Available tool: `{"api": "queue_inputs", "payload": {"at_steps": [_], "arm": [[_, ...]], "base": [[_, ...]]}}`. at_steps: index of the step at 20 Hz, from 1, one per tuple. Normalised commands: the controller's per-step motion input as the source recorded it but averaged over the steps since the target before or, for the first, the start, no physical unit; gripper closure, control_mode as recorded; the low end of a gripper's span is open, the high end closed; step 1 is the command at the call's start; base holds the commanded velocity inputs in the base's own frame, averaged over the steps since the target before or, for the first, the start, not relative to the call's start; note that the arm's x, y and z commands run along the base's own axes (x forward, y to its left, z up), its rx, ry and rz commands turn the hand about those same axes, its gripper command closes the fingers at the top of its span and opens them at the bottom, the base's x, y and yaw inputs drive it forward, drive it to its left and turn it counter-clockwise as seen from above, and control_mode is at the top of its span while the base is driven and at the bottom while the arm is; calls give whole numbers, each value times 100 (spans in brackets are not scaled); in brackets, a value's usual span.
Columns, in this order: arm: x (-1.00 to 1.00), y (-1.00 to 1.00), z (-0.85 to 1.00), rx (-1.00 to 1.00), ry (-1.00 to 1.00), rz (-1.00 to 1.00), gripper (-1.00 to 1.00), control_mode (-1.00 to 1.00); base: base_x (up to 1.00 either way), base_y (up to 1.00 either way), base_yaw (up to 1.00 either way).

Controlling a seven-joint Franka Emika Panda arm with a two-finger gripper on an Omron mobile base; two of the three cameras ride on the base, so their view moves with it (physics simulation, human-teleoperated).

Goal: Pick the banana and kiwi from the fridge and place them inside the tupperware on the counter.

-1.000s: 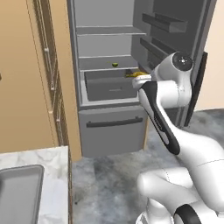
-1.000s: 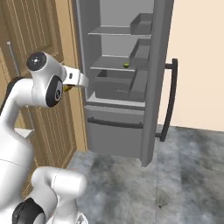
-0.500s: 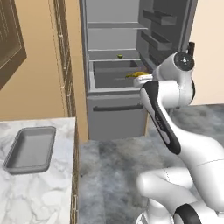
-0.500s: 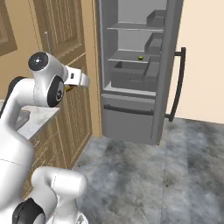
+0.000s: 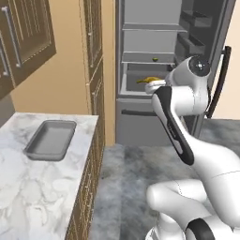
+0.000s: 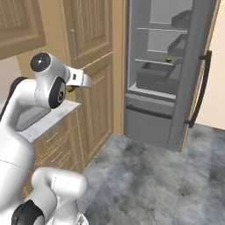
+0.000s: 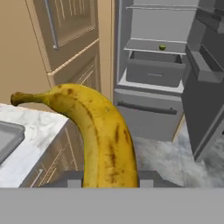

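- Carry step: your gripper point(image 5: 151, 86) is clamped on the banana point(image 7: 98, 131); keep that grasp level as you swing toward the counter point(image 5: 33, 187), and release only once you are above the tupperware point(image 5: 50, 139).
- The tupperware lies well apart, low and to the gripper's left.
- The kiwi point(image 7: 162, 47) sits on a shelf in the fridge point(image 5: 140, 126).

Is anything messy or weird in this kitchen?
Nothing is spilled or broken. The fridge stands wide open, with the kiwi alone on a shelf. The gripper carries the banana in its jaws, out of the fridge. The tupperware on the counter sits flat, with nothing in it.
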Motion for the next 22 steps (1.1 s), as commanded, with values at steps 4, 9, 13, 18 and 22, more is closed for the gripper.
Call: {"api": "queue_inputs", "payload": {"at_steps": [4,9,13,18,22], "arm": [[0,0,0,0,0,0,100,100],[0,0,0,0,0,0,100,100],[0,0,0,0,0,0,100,100],[0,0,0,0,0,0,100,100],[0,0,0,0,0,0,100,100]], "base": [[0,-49,45],[8,-17,47],[47,-7,51],[55,-30,54],[48,-54,55]]}}
